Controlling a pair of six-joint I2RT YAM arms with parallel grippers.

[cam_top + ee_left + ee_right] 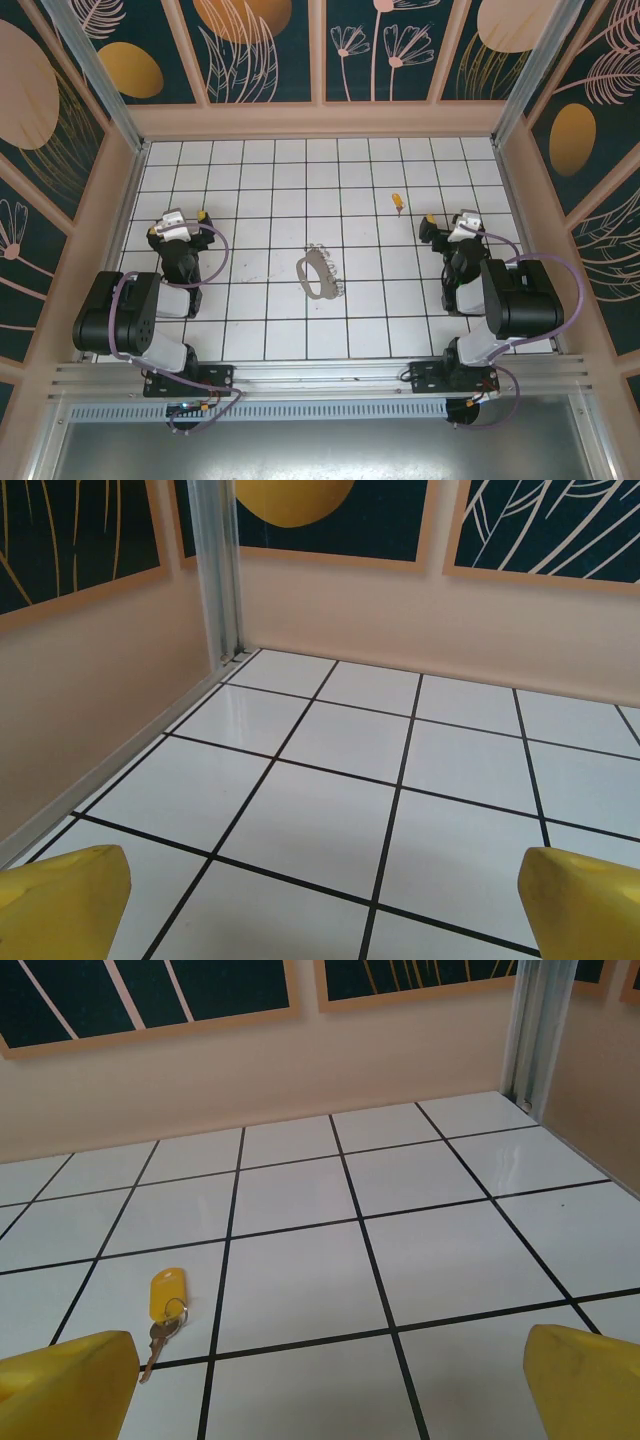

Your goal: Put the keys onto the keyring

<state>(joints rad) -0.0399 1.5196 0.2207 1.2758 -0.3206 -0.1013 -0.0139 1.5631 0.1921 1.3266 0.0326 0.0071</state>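
A small key with a yellow tag (398, 202) lies flat on the white tiled floor, right of centre toward the back; it also lies low on the left of the right wrist view (166, 1305). The grey-brown oval keyring (313, 275), with small metal bits along its right edge, rests near the middle of the floor. My left gripper (185, 219) stands open at the left, over bare tiles (325, 900). My right gripper (447, 224) stands open at the right, a little right of and nearer than the key (330, 1380). Nothing sits between either pair of fingers.
Peach walls with dark floral panels enclose the tiled floor (270, 200) on three sides. An aluminium post (215, 570) stands in the back left corner, another post (540, 1030) in the back right. Both arm bases sit at the near edge.
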